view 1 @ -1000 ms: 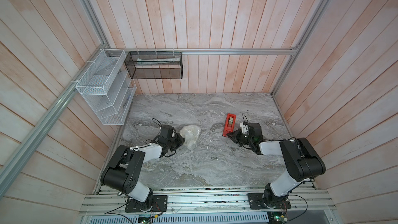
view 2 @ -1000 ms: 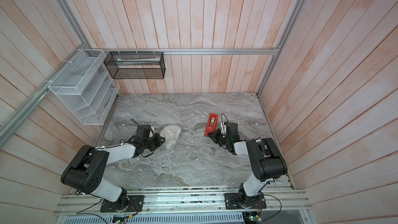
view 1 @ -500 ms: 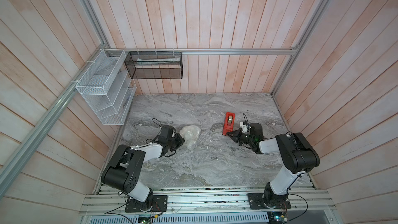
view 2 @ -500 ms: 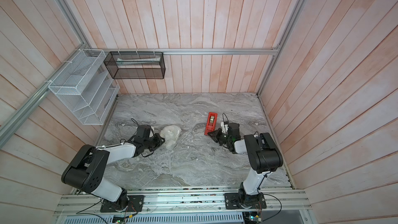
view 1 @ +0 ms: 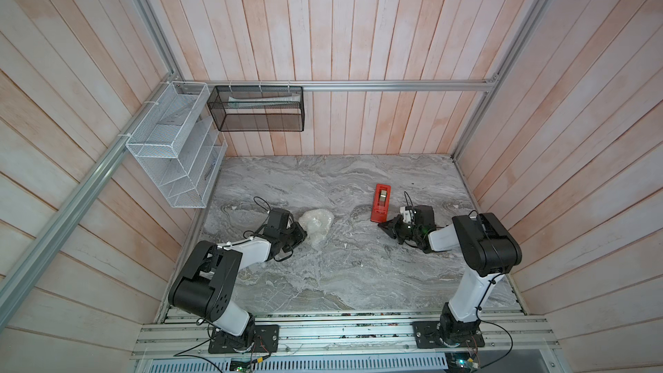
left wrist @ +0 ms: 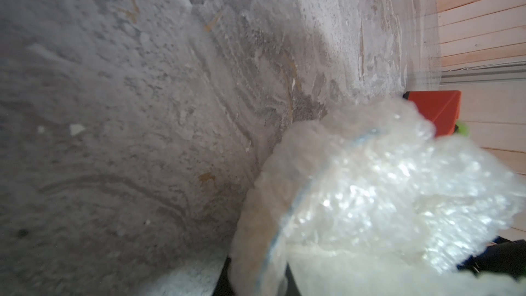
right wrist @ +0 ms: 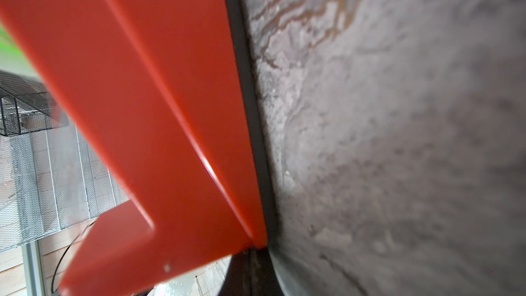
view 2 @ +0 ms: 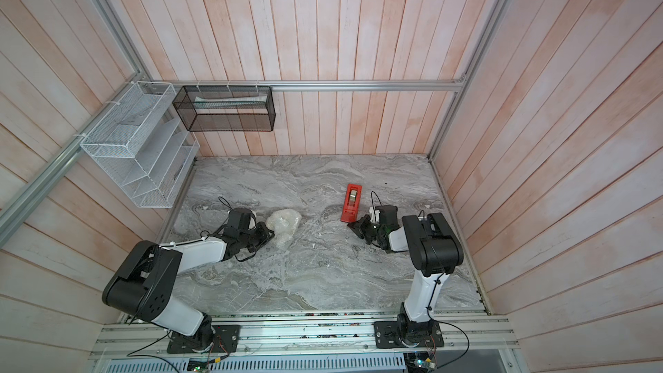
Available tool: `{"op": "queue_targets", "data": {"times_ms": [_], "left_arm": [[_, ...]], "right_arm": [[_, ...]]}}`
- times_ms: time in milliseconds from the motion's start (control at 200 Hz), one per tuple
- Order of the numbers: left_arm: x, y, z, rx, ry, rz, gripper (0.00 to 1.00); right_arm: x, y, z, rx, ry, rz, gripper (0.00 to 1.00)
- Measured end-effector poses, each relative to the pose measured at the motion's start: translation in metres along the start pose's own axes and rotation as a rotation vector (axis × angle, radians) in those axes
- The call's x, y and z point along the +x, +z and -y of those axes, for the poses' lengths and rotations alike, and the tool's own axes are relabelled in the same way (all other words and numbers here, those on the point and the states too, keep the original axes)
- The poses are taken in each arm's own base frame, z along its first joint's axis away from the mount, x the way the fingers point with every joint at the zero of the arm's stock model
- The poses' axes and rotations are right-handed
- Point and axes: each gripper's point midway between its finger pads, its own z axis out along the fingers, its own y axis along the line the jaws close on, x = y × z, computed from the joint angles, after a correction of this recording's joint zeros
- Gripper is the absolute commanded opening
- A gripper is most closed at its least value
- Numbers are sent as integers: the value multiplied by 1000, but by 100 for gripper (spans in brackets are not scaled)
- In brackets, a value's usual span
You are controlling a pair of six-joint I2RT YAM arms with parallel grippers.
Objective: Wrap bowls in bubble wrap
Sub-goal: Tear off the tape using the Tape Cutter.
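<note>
Currently: my left gripper (view 1: 304, 236) pinches the bubble wrap (view 1: 316, 226); my right gripper (view 1: 384, 226) is closed at the red tape dispenser (view 1: 382, 202).

Left side: my jaws stand almost together on a fold at the near edge of the crumpled bundle, which lies on the marble table (view 1: 341, 274) directly ahead of my fingertips. In the left wrist view a curved rim of the bowl (left wrist: 297, 200) shows through the wrap; its pattern is not legible. Right side: my jaws are fully together, with nothing visible between them. The tips sit at the near end of the dispenser; I cannot tell whether they touch it. It lies flat, extending away ahead of those fingers. Bundle and dispenser lie well apart, between my two grippers.
</note>
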Motion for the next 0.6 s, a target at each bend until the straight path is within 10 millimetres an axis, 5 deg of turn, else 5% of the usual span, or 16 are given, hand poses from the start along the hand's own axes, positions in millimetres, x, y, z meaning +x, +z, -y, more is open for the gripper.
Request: {"op": "queue_targets", "data": {"times_ms": [185, 410, 600], "left_arm": [[-2, 1, 2, -17, 40, 1, 10], [-5, 0, 0, -49, 93, 4, 11], [-8, -1, 0, -73, 128, 6, 11]], "right_arm": [[28, -1, -16, 36, -61, -87, 0], [70, 9, -118, -121, -305, -232, 0], [114, 26, -165, -205, -429, -370, 0]]}}
